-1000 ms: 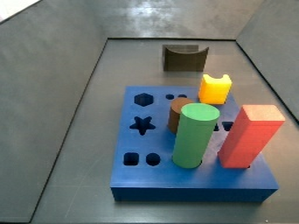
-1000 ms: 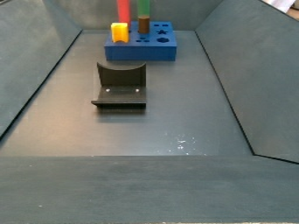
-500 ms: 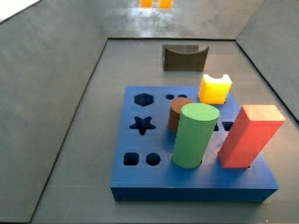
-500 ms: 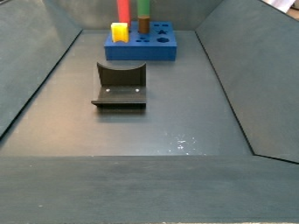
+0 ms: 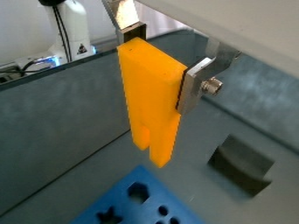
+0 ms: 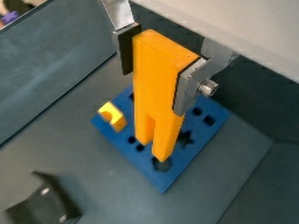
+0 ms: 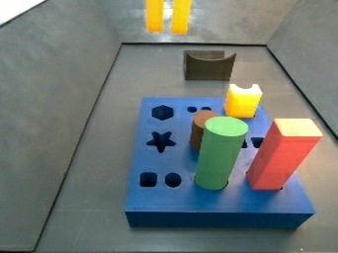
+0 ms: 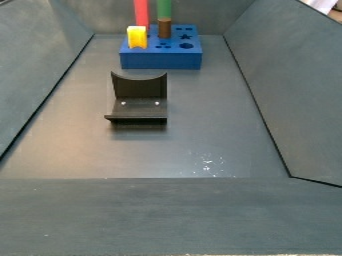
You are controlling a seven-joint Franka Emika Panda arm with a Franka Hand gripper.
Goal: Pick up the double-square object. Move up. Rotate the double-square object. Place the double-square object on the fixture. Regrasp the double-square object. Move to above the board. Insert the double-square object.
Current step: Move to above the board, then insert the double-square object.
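The gripper (image 6: pixel 158 74) is clamped on the double-square object (image 6: pixel 162 94), with the silver finger plates pressed against its two opposite faces near the upper end. Both wrist views show the bar hanging vertically, a slot splitting its lower part into two prongs, lower end free.

Change over the last second: in a side view the top of the frame was bare one second ago, showed only the bar's lower tip half a second ago, and now shows a longer stretch of the double-square object (image 7: pixel 166 16). The bar is therefore moving sideways into the workspace, and it appears high above the far end of the trough, beyond the fixture (image 7: pixel 209 65). The gripper itself is outside that side view.

On the floor nothing has moved. The board (image 7: pixel 172 203) carries a green cylinder (image 7: pixel 220 153), a red block (image 7: pixel 283 154) and a short yellow peg (image 7: pixel 243 100), all in the same seats across the three instants. The fixture (image 8: pixel 138 97) stands unoccupied, well apart from the board (image 8: pixel 160 57).

Assessment: pickup and regrasp appear complete, and the current step is the transfer to above the board. In a wrist view the bar's lower end overlaps the board (image 6: pixel 187 153), but no contact can be confirmed. The paired-square hole (image 7: pixel 161 180) on the near edge looks open; alignment over it remains to be done.
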